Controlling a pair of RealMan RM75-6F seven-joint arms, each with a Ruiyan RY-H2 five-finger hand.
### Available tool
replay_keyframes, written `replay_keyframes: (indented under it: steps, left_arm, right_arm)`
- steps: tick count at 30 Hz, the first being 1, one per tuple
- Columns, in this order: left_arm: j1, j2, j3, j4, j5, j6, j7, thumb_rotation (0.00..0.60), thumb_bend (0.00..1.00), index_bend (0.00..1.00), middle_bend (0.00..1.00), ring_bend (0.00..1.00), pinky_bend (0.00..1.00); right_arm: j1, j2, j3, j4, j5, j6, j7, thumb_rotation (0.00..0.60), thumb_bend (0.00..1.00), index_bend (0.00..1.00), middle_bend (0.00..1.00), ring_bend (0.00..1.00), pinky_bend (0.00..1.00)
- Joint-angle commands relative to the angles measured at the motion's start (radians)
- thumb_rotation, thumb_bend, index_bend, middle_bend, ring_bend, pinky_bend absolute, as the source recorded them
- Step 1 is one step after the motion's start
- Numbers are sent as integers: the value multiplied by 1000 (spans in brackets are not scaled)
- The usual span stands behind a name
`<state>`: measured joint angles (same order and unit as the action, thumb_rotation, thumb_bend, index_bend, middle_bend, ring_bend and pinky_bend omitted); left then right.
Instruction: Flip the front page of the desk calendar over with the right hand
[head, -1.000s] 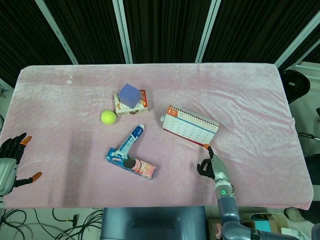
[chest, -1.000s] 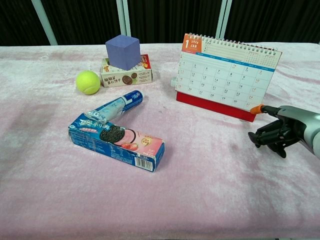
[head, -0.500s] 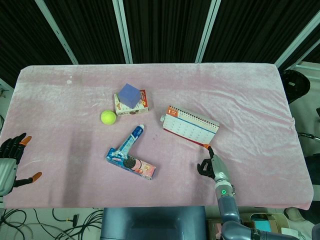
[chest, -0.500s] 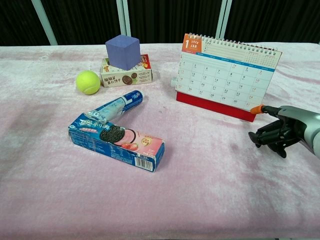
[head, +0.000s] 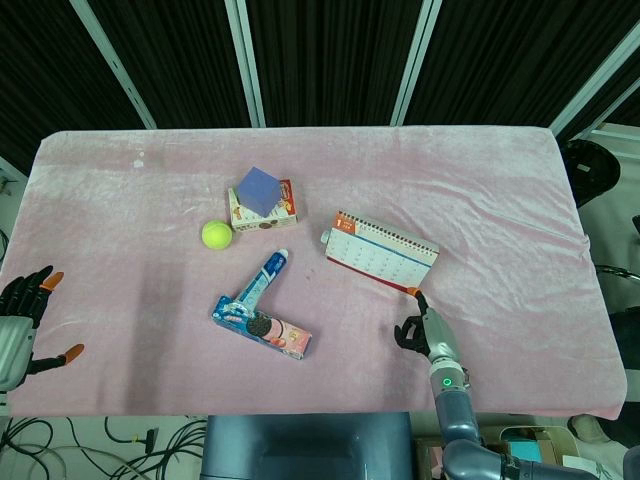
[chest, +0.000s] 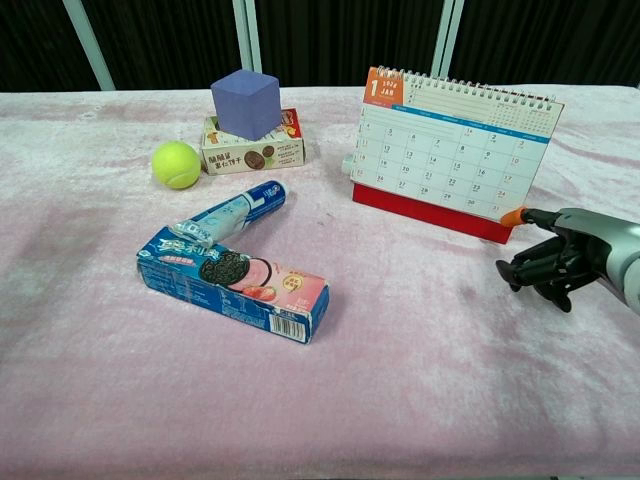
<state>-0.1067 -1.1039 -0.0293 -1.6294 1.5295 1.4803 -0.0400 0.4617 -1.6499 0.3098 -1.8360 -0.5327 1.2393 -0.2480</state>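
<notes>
Right hand: the right hand (chest: 560, 262) hovered low over the counter (head: 480, 190), most fingers curled in on nothing, one orange-tipped finger (chest: 514, 216) stretched out.
Calendar: the desk calendar (chest: 452, 150) stood upright just beyond that fingertip, its lower right corner beside the tip; whether they touched could not be told. Front page unflipped.
Left hand: the left hand (head: 22, 318) hung well apart, high above the counter's far left edge, fingers spread, holding nothing.
Further left of the right hand: a cookie box (chest: 235, 283), a blue tube (chest: 232, 214), a tennis ball (chest: 176, 164), and a purple cube (chest: 245, 103) on a snack box (chest: 255, 152).
</notes>
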Motion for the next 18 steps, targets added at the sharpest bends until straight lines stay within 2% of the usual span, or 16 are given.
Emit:
replay_keyframes:
  steps: [1, 18]
  left_arm:
    - [0, 0, 0, 0, 0, 0, -1, 600, 0, 0, 0, 0, 0]
    - [-1, 5, -2, -1, -4, -3, -16, 600, 0, 0, 0, 0, 0]
  right_arm:
    - [2, -2, 3, 6, 4, -1, -2, 600, 438, 0, 654, 763, 781]
    - [73, -47, 68, 74, 35, -15, -45, 600, 438, 0, 654, 763, 781]
